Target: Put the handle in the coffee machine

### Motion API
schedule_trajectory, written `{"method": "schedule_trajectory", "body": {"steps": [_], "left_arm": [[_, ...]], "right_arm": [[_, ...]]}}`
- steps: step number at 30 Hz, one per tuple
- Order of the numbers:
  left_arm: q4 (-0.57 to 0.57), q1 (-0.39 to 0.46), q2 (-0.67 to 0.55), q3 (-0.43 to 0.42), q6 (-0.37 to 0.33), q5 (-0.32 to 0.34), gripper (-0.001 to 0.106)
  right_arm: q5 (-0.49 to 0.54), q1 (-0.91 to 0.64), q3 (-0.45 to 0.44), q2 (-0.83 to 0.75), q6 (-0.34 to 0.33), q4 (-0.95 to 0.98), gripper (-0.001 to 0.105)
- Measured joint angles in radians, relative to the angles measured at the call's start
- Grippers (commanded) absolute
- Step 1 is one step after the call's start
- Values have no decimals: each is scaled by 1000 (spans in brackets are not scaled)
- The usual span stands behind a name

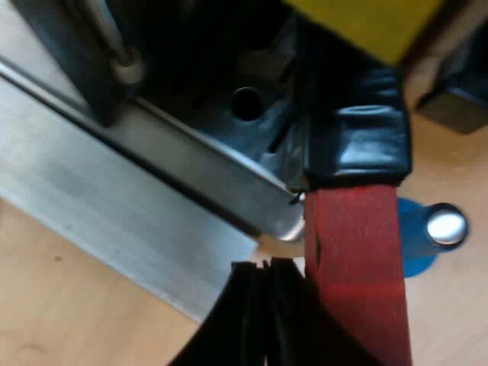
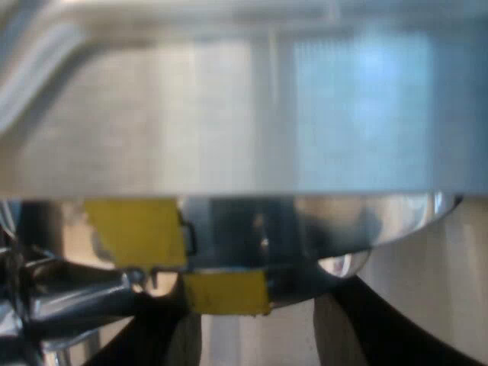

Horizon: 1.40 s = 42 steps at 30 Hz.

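**One handle at the machine, L jaws shut beside it**

One handle (image 1: pixel 354 267), one blue tamper (image 1: pixel 427 238), one espresso machine (image 1: pixel 114 198), two grippers.

Hard to read: the handle's far end runs away from my L jaws into dark metal under the machine, and I can't tell if it's locked in. A yellow piece (image 1: pixel 366 23) past the handle's black part is cut off, so no idea what it is.

L gripper (image 1: pixel 263 290): jaws pressed together w/ only a thin slit btwn them, holding nothing. The handle's red end is hard against their side. The tamper is on the table (image 1: pixel 76 320), beyond the red end.

R gripper (image 2: pixel 252 305): jaws spread wide, close under the machine's steel front. A yellow piece sits btwn them. Can't tell if they touch it.
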Motion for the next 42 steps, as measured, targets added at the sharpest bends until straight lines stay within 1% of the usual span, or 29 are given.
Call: {"method": "schedule_trajectory", "body": {"steps": [4, 8, 12, 16, 17, 18, 21, 29, 36, 38, 39, 42], "left_arm": [[42, -8, 0, 0, 0, 26, 0], [53, -47, 0, 5, 0, 28, 0], [51, -79, 0, 25, -8, 30, 0], [51, -91, 0, 36, -15, 36, 0], [51, -104, 0, 36, -56, 36, 0], [53, -108, 0, 36, -72, 36, 0], [53, -110, 0, 36, -91, 43, 0], [53, -110, 0, 36, -113, 51, 0], [50, -110, 0, 87, -131, 68, 0], [48, -110, 0, 91, -143, 81, 0], [48, -110, 0, 91, -155, 93, 0], [41, -113, 0, 93, -184, 104, 0]], "right_arm": [[2, 0, 0, 0, -9, 0, 37], [5, 0, 0, 0, -66, -10, 37], [7, 0, 9, 0, -90, -29, 37], [7, 0, 11, 0, -95, -33, 37], [7, 0, 11, 0, -96, -35, 37], [9, 0, 15, 0, -96, -37, 37], [9, 0, 15, 0, -96, -37, 37], [9, 0, 16, 0, -96, -37, 37], [9, 11, 29, 0, -96, -49, 37], [7, 21, 50, 0, -96, -80, 37], [12, 28, 73, -8, -96, -96, 37], [40, 50, 139, -53, -92, -126, 37]]}}
